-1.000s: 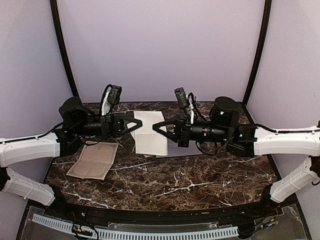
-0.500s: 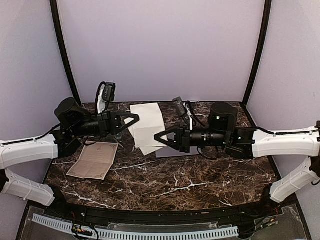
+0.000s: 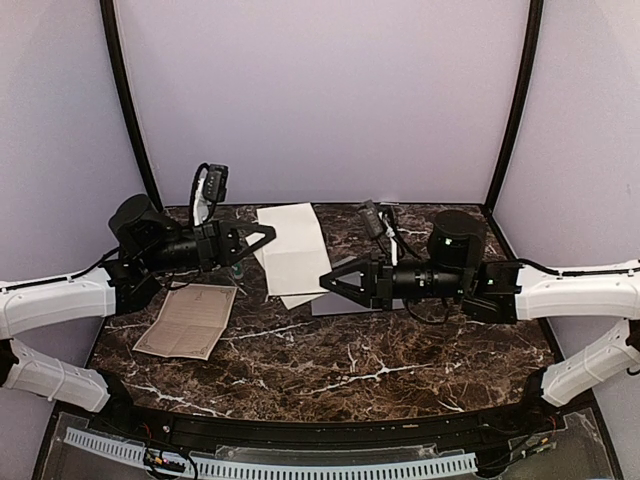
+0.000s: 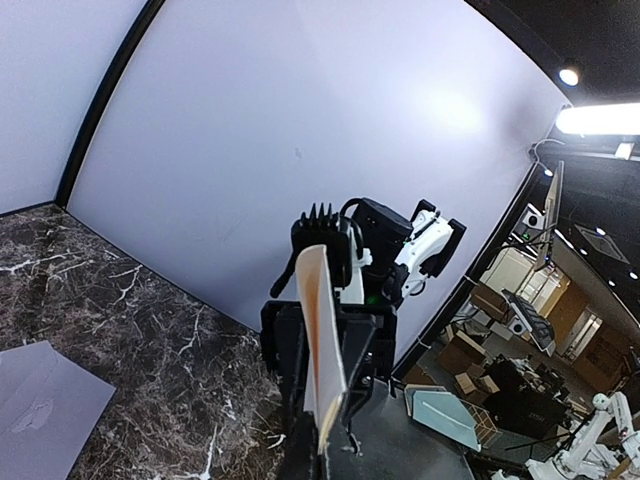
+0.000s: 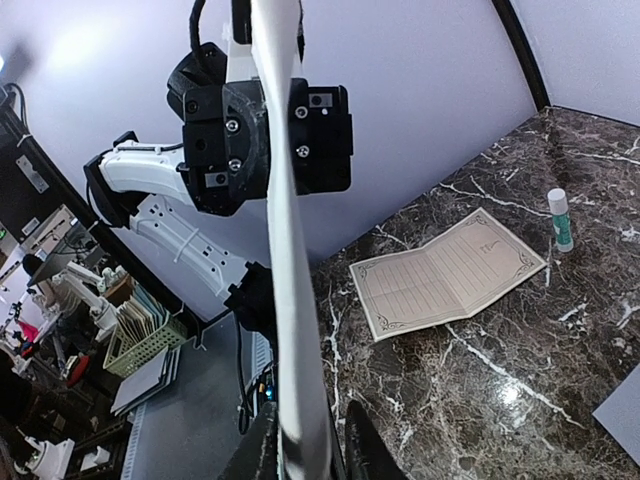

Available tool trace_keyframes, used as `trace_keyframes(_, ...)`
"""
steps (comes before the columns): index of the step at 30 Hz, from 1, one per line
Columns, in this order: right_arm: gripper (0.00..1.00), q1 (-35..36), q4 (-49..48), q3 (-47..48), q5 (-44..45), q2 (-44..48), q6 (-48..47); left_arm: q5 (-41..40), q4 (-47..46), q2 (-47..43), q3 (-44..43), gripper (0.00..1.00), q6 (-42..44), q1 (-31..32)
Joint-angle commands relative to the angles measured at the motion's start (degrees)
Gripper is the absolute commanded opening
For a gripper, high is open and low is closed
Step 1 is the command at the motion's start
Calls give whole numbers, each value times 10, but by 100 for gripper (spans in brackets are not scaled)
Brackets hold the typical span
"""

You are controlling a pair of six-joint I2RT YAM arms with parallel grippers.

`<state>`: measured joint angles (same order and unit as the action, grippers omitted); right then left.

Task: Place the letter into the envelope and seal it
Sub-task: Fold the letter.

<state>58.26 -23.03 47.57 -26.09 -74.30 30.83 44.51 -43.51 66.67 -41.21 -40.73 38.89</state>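
Observation:
A white sheet [image 3: 290,250], tan on its other face, is held off the table between both grippers. My left gripper [image 3: 266,237] is shut on its left edge; in the left wrist view the sheet [image 4: 318,320] stands edge-on in that gripper [image 4: 326,335]. My right gripper [image 3: 326,281] is closing on its near right corner; the sheet [image 5: 285,250] also runs edge-on through that gripper [image 5: 305,450]. The pale grey-lavender envelope [image 3: 336,305] lies flat on the table under the right gripper, mostly hidden. It shows in the left wrist view [image 4: 40,405] and the right wrist view [image 5: 622,412].
A tan ornate-bordered sheet [image 3: 190,320] lies opened out on the marble table [image 3: 380,370] at the left, also in the right wrist view [image 5: 450,275]. A glue stick [image 5: 560,220] stands beyond it. Lavender walls and black posts close in the back and sides.
My right gripper has moved nearer and to the right with the white sheet's corner. The sheet has spread out and swung. My left gripper has drawn back slightly, still holding it.

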Motion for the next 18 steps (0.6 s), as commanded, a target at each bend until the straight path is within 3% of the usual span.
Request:
trace_keyframes(1, 1, -5, -11, -13, 6, 26, 5, 10, -6, -15, 0, 0, 8, -3)
trace_keyframes(8, 0, -5, -28, -16, 5, 22, 6, 18, -3, -11, 0, 0, 10, -5)
trace_keyframes(9, 8, -6, -22, -11, 9, 20, 3, 32, -3, -9, -1, 0, 12, -4)
trace_keyframes(11, 46, -6, -14, 2, 18, 17, -5, 53, -3, -3, -2, 0, 14, -4)
trace_keyframes(12, 59, -7, -12, 8, 25, 16, -9, 66, -2, 2, -2, 0, 14, -4)
trace_keyframes(14, 76, -8, 1, 30, 42, 12, -21, 83, 5, 6, -4, 0, 17, -4)
trace_keyframes(18, 82, -12, 23, 70, 42, -4, -47, 122, 44, 20, -17, 0, 39, -3)
